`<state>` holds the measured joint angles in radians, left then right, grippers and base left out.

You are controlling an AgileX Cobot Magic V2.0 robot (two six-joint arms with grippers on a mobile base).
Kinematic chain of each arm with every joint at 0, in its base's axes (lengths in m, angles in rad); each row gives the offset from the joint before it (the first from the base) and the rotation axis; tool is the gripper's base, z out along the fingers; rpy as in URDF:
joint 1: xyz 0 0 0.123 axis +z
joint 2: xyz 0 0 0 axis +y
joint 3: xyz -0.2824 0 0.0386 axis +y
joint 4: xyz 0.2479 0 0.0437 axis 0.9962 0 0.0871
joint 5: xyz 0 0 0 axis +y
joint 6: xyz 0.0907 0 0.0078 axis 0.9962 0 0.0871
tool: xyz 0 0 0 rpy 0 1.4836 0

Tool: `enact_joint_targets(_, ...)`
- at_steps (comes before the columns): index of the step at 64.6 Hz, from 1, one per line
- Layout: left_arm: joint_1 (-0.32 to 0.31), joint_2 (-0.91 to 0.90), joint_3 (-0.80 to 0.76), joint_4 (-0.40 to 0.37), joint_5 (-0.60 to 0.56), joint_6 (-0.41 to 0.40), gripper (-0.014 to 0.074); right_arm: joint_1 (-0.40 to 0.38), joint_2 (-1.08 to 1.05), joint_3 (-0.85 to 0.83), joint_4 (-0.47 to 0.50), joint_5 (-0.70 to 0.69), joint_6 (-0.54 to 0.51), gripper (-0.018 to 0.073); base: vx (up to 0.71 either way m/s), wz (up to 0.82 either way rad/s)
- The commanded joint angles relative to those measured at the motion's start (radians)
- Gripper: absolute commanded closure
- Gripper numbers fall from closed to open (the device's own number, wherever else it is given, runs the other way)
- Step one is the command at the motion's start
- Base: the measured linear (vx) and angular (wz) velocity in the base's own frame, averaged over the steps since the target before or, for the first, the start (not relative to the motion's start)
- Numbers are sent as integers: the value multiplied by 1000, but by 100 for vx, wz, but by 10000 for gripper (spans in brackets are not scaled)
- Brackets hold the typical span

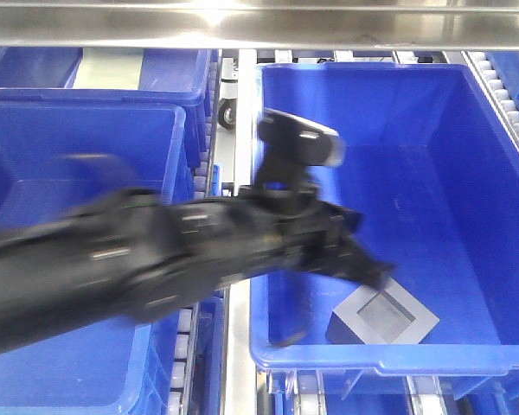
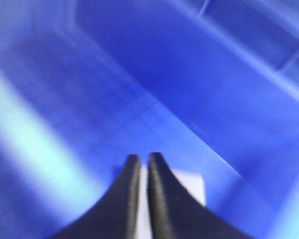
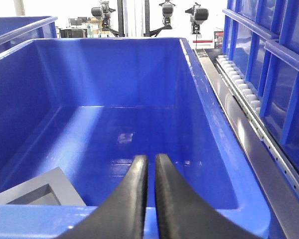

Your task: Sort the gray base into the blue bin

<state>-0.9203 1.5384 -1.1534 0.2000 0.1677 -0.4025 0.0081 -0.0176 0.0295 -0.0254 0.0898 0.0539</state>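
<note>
Gray base just below left claw

Front view count: 1 gray base, inside the blue bin. Blue bins total 4 visible, incl. 2 at left, 1 at far right edge. 1 black arm.

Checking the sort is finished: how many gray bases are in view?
1. The gray base lies on the floor of the blue bin, near its front wall. The left arm may hide others.
</note>
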Motion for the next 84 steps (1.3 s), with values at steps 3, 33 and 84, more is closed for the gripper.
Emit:
enact_joint_targets(3, -1, -217, 97, 3, -35, 54, 603, -4, -8, 1, -6, -74, -7, 564, 0, 0)
enact_joint_targets(33, -1, -950, 531, 3, 117, 50, 603, -4, -8, 1, -6, -74, -7, 564, 0, 0)
enact_joint_targets(84, -1, -1258, 627, 2, 223, 45, 603, -4, -8, 1, -6, -74, -7, 564, 0, 0)
